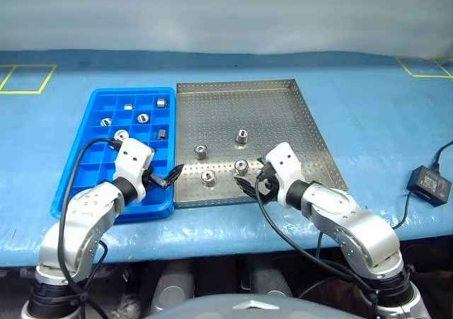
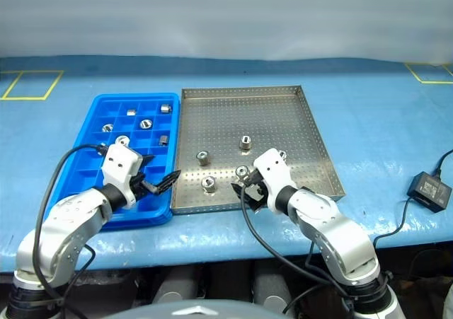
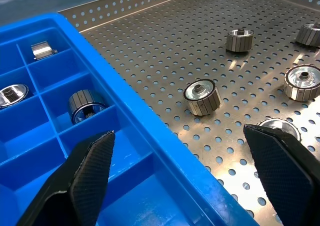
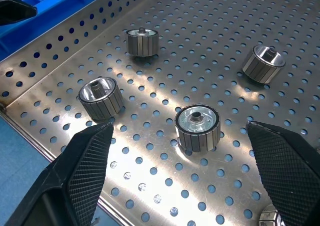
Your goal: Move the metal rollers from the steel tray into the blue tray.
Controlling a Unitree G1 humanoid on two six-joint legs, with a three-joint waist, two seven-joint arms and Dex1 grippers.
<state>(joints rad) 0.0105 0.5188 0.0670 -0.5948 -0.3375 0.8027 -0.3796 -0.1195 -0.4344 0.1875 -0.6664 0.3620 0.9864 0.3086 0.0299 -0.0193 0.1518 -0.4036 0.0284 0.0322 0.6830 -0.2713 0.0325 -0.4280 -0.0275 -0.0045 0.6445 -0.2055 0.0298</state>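
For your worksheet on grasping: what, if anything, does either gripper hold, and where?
Nothing is held. The left gripper and right gripper are both open and empty.

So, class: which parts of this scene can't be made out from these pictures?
- Bright blue plastic compartment tray: head views, left gripper and arm cover its near compartments.
- Shiny silver metal rollers: head views, too small for detail.
- Roller: right wrist view, cut by the edge.
- Perforated steel tray: right gripper hides its near edge.

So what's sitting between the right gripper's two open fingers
One metal roller stands on the steel tray between the right gripper's open fingers, seen in the right wrist view.
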